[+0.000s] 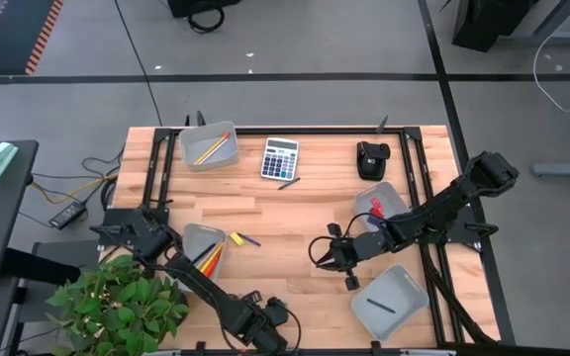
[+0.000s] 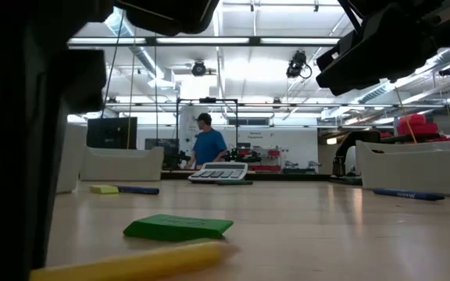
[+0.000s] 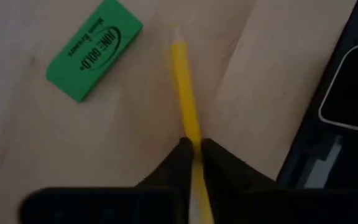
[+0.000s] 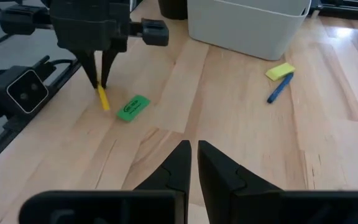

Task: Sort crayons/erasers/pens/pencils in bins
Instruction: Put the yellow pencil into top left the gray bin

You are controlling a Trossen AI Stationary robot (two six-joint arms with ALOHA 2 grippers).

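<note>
While 4 bins hold sorted items, left tool grips pencil.

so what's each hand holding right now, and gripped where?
Left hand is shut on the yellow pencil partway along, pencil lying on the table. Right hand is shut, holding nothing.

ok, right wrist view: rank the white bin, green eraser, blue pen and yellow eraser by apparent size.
1. white bin, largest by far, though cut off at the frame edge.
2. blue pen, longest of the small items.
3. green eraser.
4. yellow eraser, close to the green one and farther off, so unsure.
</note>
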